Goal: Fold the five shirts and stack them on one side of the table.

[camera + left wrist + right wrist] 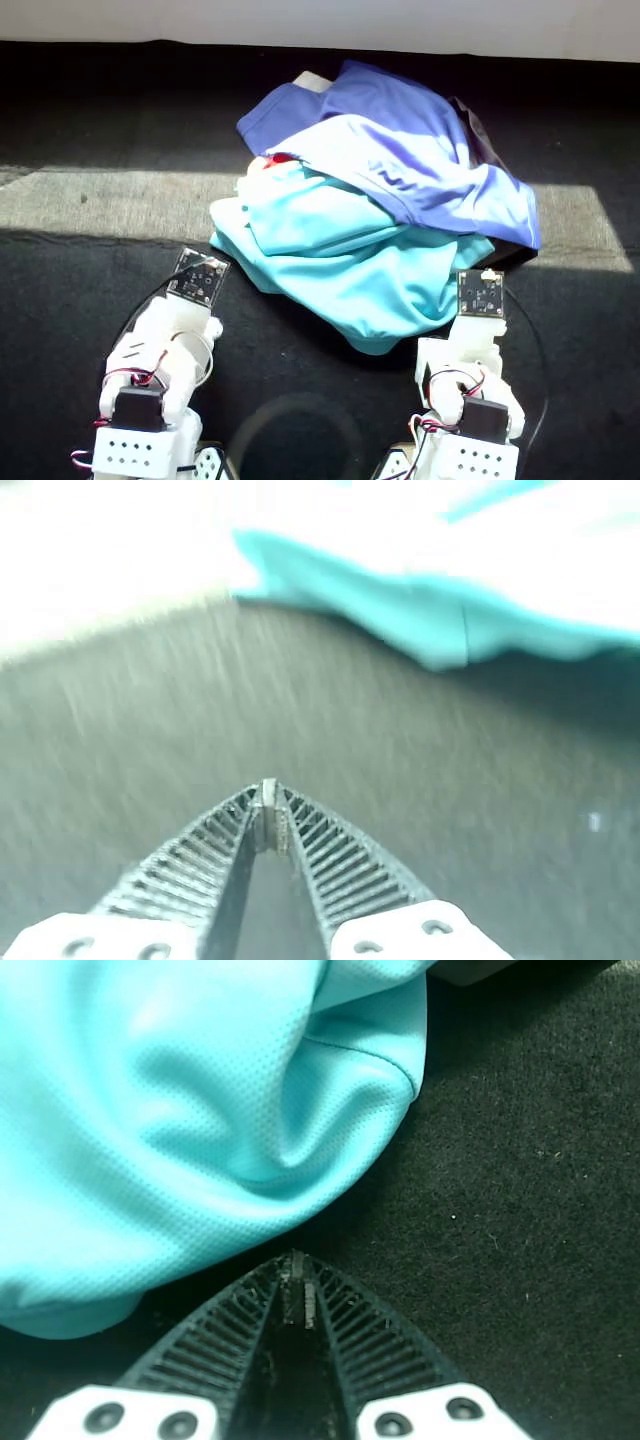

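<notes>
At the table's (80, 280) near edge, my left gripper (270, 815) and right gripper (297, 1295) sit low, fingers pinched shut and empty, pointing at the shirts (380, 220).

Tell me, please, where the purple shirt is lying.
In the high view the purple shirt lies uppermost, draped over the turquoise shirt, at the far side of the table.
</notes>
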You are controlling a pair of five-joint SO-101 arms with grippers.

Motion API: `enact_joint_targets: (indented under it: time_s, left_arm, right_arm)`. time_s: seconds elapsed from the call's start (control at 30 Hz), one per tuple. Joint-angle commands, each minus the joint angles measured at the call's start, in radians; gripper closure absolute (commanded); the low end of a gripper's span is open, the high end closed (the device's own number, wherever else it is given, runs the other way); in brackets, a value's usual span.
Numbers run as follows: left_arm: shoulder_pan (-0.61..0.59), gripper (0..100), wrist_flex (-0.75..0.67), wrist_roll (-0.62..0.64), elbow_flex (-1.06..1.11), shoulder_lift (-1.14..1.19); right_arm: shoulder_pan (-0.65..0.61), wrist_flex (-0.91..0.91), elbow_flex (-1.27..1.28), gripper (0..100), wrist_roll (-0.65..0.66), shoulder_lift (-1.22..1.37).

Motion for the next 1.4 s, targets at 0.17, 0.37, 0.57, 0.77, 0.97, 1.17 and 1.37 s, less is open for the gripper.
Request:
enact_joint_targets:
  time_s: [0.17, 0.37, 0.57, 0.77, 0.97, 1.17, 1.37]
  left_arm:
    - [-0.016, 88, -0.23, 0.057, -0.159, -0.002]
    - [-0.015, 83, -0.068, 0.161, -0.582, 0.128]
    - [-0.015, 82, 0.083, 0.164, -0.99, 0.656]
    - [0.025, 72, 0.23, 0.166, -1.349, 1.196]
    - [0.165, 61, 0.334, 0.377, -1.629, 1.563]
    - [0.3, 61, 0.333, 0.566, -1.911, 1.89]
    - [0.363, 61, 0.341, 0.654, -2.216, 2.206]
  right_arm:
    - [0.008, -0.012, 0.133, 99.1, -0.005, -0.002]
    - [0.008, -0.012, 0.133, 99.1, -0.005, -0.002]
    - [0.008, -0.012, 0.133, 99.1, -0.005, -0.002]
    - [0.008, -0.012, 0.133, 99.1, -0.005, -0.002]
    - [0.008, -0.012, 0.133, 99.1, -0.005, -0.002]
    - [0.008, -0.012, 0.133, 99.1, -0.005, -0.002]
    - [0.008, -0.012, 0.133, 99.1, -0.005, -0.002]
